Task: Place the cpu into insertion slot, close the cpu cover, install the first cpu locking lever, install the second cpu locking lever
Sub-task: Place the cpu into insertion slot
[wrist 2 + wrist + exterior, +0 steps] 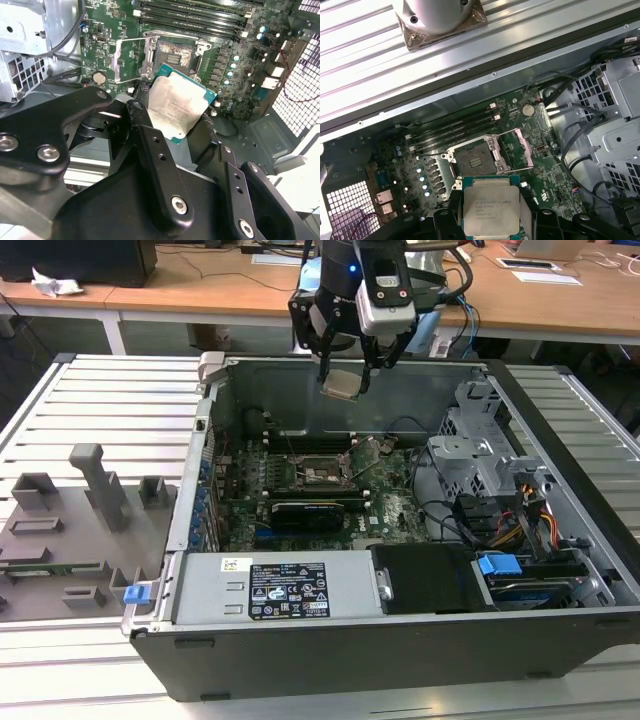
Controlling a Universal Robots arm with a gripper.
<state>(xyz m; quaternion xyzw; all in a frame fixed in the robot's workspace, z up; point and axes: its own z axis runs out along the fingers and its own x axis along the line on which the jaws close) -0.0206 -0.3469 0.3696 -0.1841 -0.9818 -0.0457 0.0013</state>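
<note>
In the exterior view, at the upper centre of the frame, the hand (343, 368) grips the cpu (342, 385) above the open computer case (400, 660). In the first wrist view the held cpu (490, 205) hangs clear of the socket (475, 161). In the second wrist view the cpu cover (131, 60) stands open beside the socket.

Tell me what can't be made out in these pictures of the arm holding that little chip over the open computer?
1. Underside of the cpu: turned away from both wrist cameras.
2. Part of its rim, second wrist view: behind the gripper's black finger.
3. Pins in the socket, exterior view: too small.
4. Locking levers, first wrist view: too thin to tell from the cpu cover's frame.
</note>
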